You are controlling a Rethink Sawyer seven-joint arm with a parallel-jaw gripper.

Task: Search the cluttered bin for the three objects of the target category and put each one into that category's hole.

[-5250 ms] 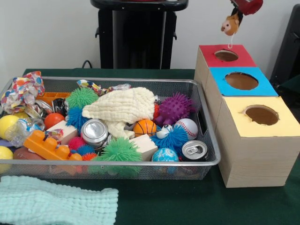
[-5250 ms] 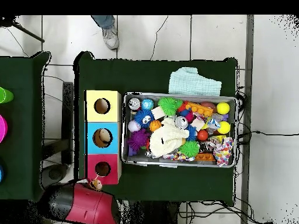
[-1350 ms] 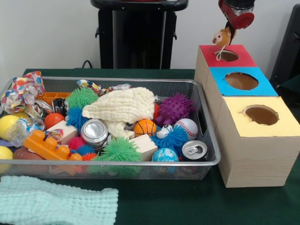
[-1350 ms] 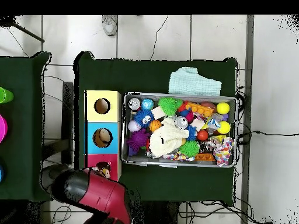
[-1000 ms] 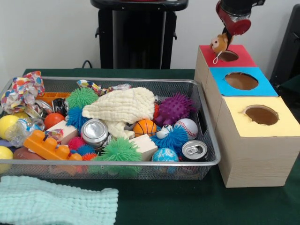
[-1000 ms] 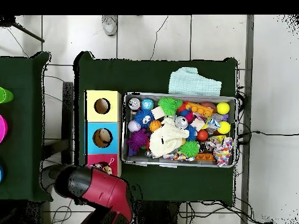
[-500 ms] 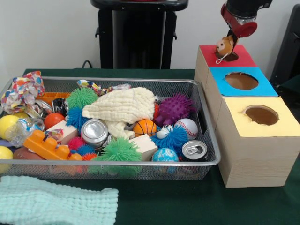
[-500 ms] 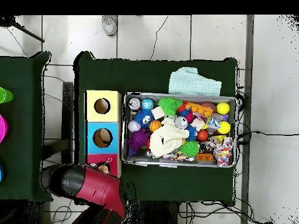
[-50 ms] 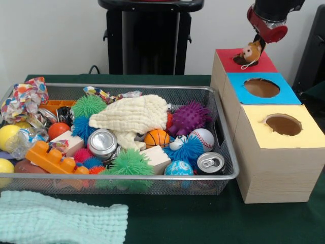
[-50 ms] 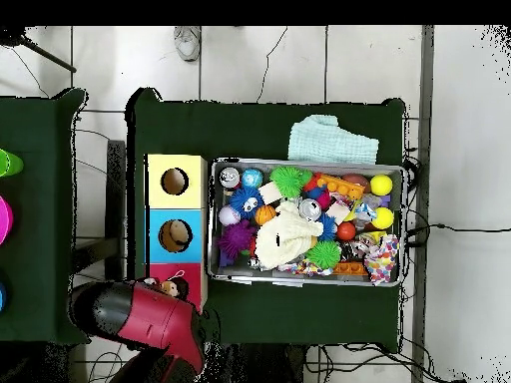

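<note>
Since half a second ago, the monkey [image 9: 250, 51] has swung to the red hole's [image 9: 242, 57] 3 o'clock edge, clamped in the gripper [image 9: 256, 44]; it needs recentring before release

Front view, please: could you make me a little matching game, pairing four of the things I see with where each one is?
Things:
1. monkey toy
2. orange brick
3. mint towel
4. soda can

Places:
A. on the table in front of the bin
B. over the red box, under the gripper
C. bin corner closest to the yellow box
D. in the bin, at the end farthest from the boxes

Pairs: 1-B, 2-D, 3-A, 4-C
</note>
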